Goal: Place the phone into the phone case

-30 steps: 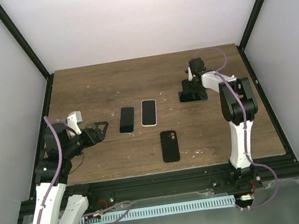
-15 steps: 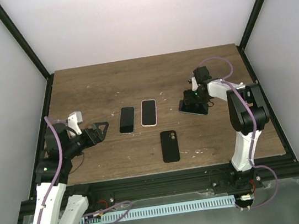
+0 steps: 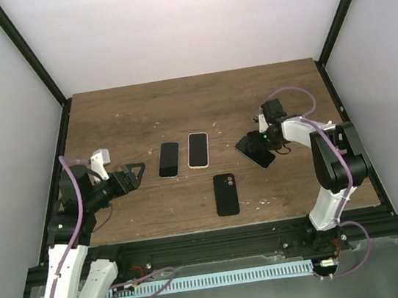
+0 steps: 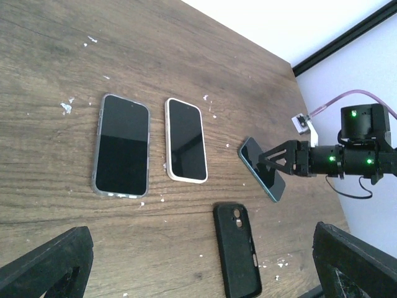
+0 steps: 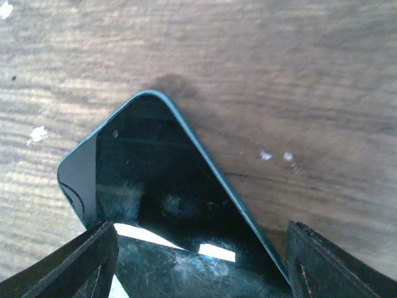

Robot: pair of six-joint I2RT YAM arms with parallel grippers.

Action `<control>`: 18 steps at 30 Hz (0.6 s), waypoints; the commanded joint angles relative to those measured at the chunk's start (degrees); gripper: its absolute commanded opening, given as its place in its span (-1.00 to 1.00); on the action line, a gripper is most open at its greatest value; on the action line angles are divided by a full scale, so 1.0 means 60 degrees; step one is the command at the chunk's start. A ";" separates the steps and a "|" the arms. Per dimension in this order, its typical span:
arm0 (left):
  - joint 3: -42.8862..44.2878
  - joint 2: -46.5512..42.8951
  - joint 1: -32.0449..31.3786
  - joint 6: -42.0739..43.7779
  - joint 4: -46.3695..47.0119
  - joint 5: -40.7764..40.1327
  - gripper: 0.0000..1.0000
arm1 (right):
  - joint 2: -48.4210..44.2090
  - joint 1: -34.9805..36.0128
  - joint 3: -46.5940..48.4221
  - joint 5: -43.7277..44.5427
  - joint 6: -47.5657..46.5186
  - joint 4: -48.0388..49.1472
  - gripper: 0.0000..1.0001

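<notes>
Right end effector (image 3: 259, 144) is over tilted phone (image 4: 263, 169); phone case (image 3: 226, 194) lies apart.

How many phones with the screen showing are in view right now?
3: a grey-edged phone left of centre, a white-edged phone beside it, and a teal phone under the right end effector.

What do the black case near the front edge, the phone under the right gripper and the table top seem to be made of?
Black case: likely matte silicone or plastic; no glare.
Phone: glossy glass face with reflections and smudges, teal rim of metal or plastic.
Table: wood or wood-look laminate, matte, visible grain.
</notes>
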 commanded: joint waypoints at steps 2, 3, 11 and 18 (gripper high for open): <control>-0.0156 -0.0061 0.0020 -0.0127 0.0258 0.0322 0.95 | -0.0310 0.0648 -0.0553 -0.0183 0.0168 -0.0703 0.48; -0.0189 -0.0072 0.0017 -0.0149 0.0274 0.0354 0.95 | -0.0342 0.0826 -0.0577 -0.0087 0.0184 -0.0723 0.48; -0.0528 0.0193 0.0016 -0.0483 0.0491 0.0890 0.90 | 0.0199 0.1686 -0.0108 0.1562 0.0093 -0.1078 0.54; -0.0553 0.0496 0.0017 -0.0396 0.0520 0.1175 0.89 | 0.0428 0.2240 0.0210 0.1799 -0.0244 -0.1070 0.65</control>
